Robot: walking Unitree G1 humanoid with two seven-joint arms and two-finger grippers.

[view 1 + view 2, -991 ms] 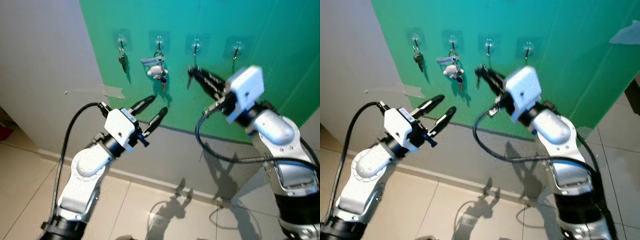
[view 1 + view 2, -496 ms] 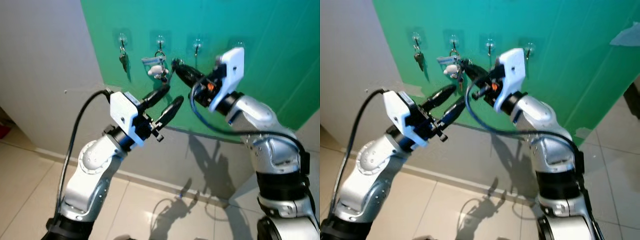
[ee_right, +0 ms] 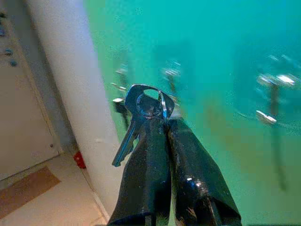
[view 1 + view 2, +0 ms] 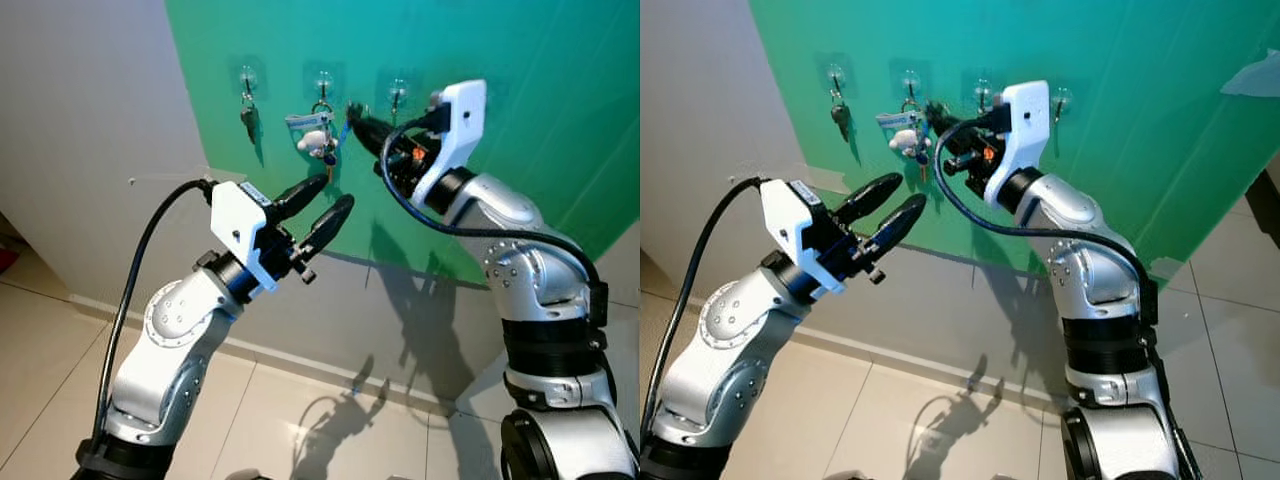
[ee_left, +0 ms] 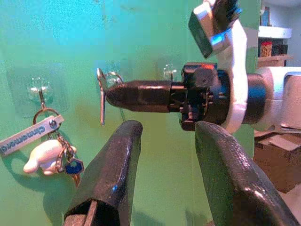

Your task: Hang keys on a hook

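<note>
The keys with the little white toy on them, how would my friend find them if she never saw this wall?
Look at the green wall panel, where a row of clear stick-on hooks runs across near the top. Second hook from the left holds the bunch. Only it has a small white figure, a pale name tag and a blue key; the key on the first hook is plain and dark.

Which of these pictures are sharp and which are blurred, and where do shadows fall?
The eye views are sharp; the arms cast dark shadows on the wall below the green panel. The left wrist view is clear on the right gripper. The right wrist view has the key sharp, the hooks behind blurred and hazy.
</note>
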